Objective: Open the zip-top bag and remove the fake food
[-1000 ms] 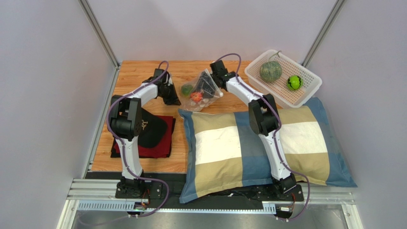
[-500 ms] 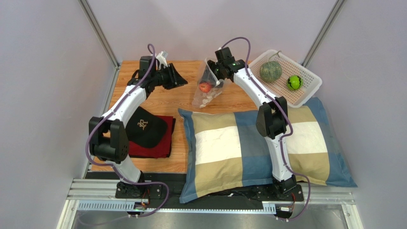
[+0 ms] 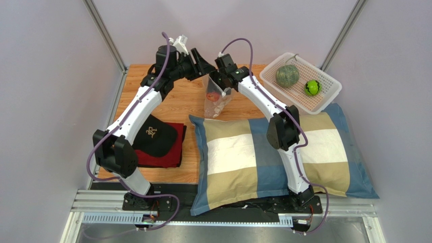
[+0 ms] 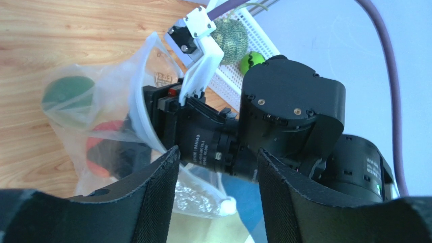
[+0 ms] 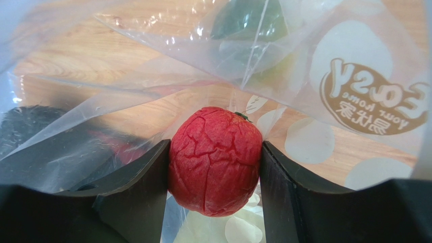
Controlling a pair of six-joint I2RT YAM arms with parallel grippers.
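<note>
A: Right wrist view. The right pincer [image 5: 214,167] is closed on the red fruit [image 5: 215,159], with a pad pressed against each side. The zip-top bag [image 5: 329,61] billows all around it. I cannot tell whether any film is trapped under the pads.

B: How will it handle?

A: The film is thin, crinkly and probably slippery, with no stiffness. The fruit is light, with a wrinkled skin that should hold in the grip. My judgement is to take the bag by its rim, not its belly.

B: Left wrist view?

A: The left pincer [image 4: 215,197] is spread wide and holds nothing. It faces the right arm's wrist at the bag mouth. A green piece [image 4: 68,91] sits low in the pouch.

B: Top view, how much room is there?

A: The bag hangs between the raised arms at the far side of the surface [image 3: 172,109], and its bottom is near the pillow [image 3: 253,152]. I cannot tell whether they touch. The basket [image 3: 303,101] stands well apart on the right, holding the netted melon [image 3: 287,75] and a green ball [image 3: 312,87]. The arms crowd each other, so the open room lies upward and toward the basket.
</note>
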